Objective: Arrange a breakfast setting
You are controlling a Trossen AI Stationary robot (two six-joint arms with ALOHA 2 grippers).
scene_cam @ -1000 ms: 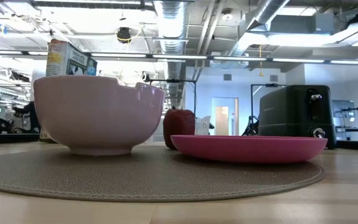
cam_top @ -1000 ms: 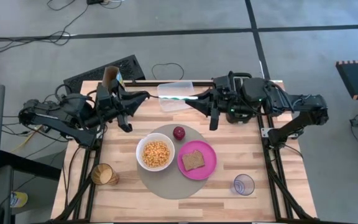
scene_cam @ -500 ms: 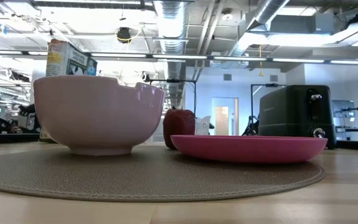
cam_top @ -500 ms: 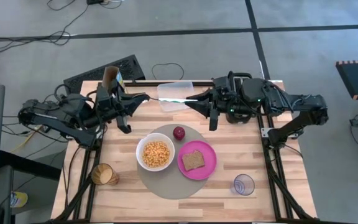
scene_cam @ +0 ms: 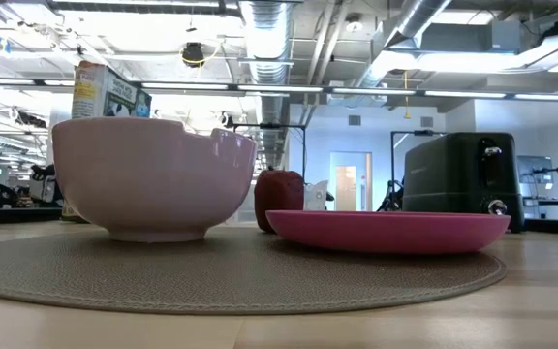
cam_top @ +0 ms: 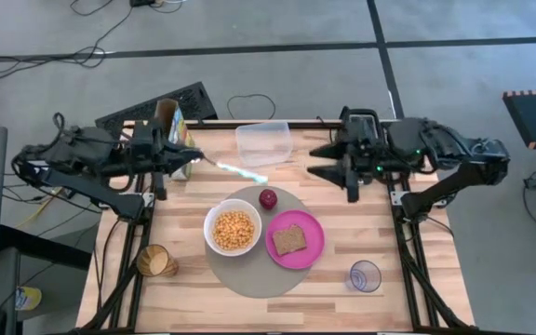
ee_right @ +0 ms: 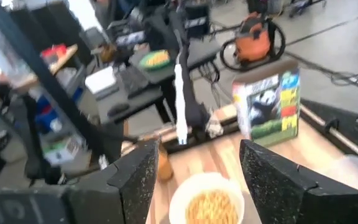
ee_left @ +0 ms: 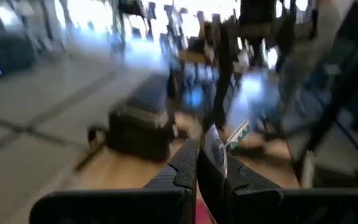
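On the round mat (cam_top: 249, 276) stand the white bowl (cam_top: 210, 220) with cereal, the magenta plate (cam_top: 314, 240) with the toast (cam_top: 289, 239) on it, and the red apple (cam_top: 267, 198). The clear glass (cam_top: 365, 275) stands near the front right. My left gripper (cam_top: 194, 159) is over the table's far left, shut on the spoon (cam_top: 242, 173). My right gripper (cam_top: 317, 160) hangs open at the far right, with nothing between its fingers (ee_right: 135, 177). My left gripper pinches one end of the spoon (ee_left: 214, 148) between its two fingers. The fingers reach in level from the table's left and lie along the spoon. The rest of the spoon, with its teal part (cam_top: 249, 175), sticks out toward the table's right, clear of the table.
A clear plastic tub (cam_top: 264, 142) sits at the far edge in the middle, a cereal box (cam_top: 169, 119) at the far left, and a brown cup (cam_top: 154, 261) at the near left. The black toaster (scene_cam: 458, 179) stands at the far right.
My right gripper has opened, let go of the spoon and drawn back toward the table's right edge. My left gripper has carried the spoon away from the tub, toward the table's left edge and a little nearer.
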